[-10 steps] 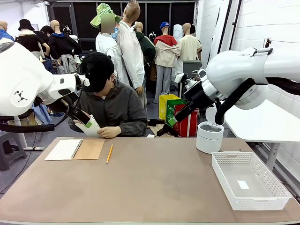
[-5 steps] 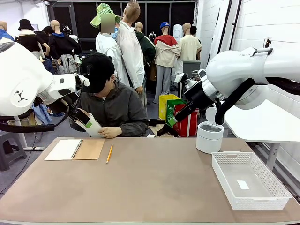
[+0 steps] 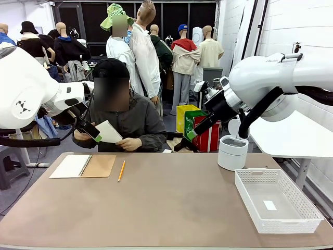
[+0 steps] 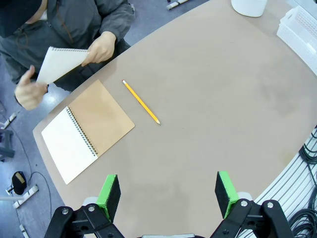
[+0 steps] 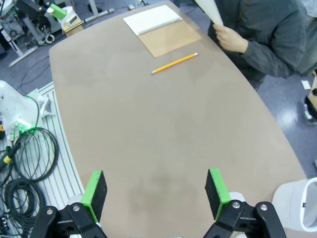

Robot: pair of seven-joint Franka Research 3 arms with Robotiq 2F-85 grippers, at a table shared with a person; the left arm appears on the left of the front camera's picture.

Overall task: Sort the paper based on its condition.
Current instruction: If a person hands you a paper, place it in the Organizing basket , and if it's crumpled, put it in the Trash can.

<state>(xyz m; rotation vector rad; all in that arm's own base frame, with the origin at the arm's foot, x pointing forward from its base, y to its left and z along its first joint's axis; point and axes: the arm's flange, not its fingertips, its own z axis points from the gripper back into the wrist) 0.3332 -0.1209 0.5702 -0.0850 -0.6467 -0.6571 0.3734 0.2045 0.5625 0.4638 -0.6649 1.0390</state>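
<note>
The paper is a white sheet that a person at the far side holds up in both hands, above the table's far left edge. It also appears as the paper in the left wrist view and the paper in the right wrist view. My left gripper hangs high in front of the person, close to the sheet; its own view shows the left gripper open and empty. My right gripper is raised at the far right, and in its own view the right gripper is open and empty.
A spiral notebook lies open at the far left with a yellow pencil beside it. A white basket holding a small white tag stands at the right. Behind it is a white round bin.
The person has lifted the sheet higher and a little to the right, and raised their head. Neither arm has moved.
</note>
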